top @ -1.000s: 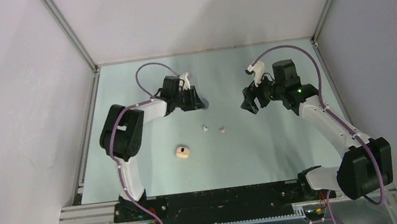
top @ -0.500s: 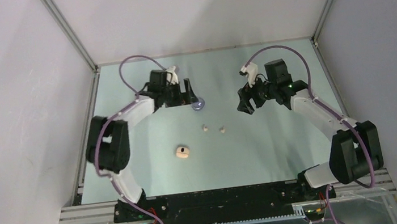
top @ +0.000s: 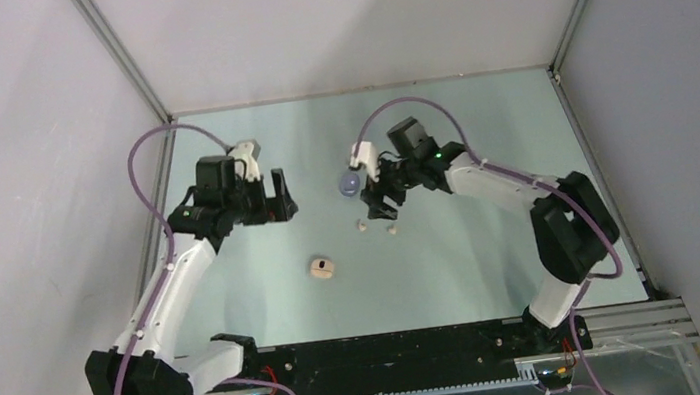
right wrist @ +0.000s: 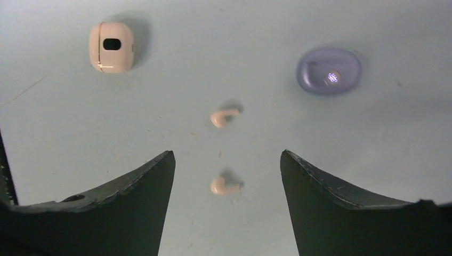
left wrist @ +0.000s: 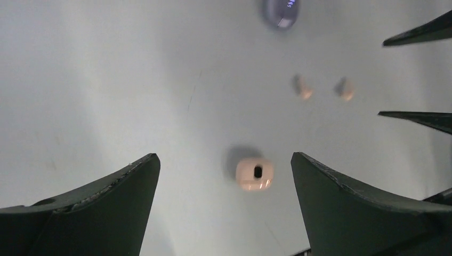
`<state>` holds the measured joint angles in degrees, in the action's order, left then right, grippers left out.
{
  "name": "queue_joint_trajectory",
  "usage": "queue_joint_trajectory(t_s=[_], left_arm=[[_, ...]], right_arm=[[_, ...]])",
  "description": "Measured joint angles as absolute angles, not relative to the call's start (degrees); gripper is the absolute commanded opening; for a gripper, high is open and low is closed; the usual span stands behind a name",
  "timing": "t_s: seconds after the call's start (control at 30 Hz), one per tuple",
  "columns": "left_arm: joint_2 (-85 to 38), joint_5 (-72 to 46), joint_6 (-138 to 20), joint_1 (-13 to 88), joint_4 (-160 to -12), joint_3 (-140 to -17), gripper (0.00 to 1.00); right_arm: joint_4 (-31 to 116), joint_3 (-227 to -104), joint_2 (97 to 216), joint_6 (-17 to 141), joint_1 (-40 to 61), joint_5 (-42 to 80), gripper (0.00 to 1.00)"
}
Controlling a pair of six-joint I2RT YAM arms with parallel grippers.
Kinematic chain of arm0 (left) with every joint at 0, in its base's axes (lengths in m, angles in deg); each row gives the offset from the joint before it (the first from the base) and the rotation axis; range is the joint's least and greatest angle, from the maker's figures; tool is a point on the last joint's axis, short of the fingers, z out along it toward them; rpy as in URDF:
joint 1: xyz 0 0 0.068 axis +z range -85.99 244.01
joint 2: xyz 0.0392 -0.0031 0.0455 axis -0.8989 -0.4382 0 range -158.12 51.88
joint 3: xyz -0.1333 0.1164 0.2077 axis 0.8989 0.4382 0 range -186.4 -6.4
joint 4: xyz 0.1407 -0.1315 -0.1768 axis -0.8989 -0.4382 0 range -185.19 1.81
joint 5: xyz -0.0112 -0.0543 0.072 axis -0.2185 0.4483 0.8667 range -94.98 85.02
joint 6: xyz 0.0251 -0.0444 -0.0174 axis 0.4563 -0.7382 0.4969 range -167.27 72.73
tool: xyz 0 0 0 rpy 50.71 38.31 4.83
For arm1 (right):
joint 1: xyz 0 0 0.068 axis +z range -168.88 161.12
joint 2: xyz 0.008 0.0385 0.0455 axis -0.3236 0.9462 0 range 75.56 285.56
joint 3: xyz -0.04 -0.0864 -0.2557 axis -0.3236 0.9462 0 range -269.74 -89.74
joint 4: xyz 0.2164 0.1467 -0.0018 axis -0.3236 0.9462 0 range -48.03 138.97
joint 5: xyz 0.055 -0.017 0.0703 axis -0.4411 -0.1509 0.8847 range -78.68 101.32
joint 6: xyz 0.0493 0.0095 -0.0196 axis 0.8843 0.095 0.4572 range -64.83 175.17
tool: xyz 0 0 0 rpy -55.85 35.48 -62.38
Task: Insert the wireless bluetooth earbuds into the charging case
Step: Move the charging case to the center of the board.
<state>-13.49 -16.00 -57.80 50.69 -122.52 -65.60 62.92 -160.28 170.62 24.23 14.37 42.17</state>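
- Left earbud (right wrist: 224,116): cream-beige, lying loose mid-worktop (top: 496,270). Its long axis runs roughly near-to-far, with the rounded end near and the stem pointing far.
- Right earbud (right wrist: 224,185): same colour, just beside the first without touching it. It lies parallel, on the same heading.
- Cream charging case (right wrist: 111,47): rounded, near and left of the earbuds, dark oval mark on top.
- Purple case (right wrist: 329,70): rounded, far of the earbuds, small lit display.
- Right claw (right wrist: 226,157): fingers spread wide, nothing held, above the earbuds and beside the purple case.
- Left claw (left wrist: 224,160): fingers spread wide, nothing held, over the left worktop, well apart from every item.
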Motion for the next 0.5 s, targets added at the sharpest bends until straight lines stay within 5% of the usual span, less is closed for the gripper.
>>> queue_joint_trajectory(t_s=[0.5], left_arm=[[-7.72,-19.54,-67.78,70.60,-133.51,-50.12,1.00]], right_arm=[[64.73,-175.08,191.19,6.18,24.54,40.71,0.74]])
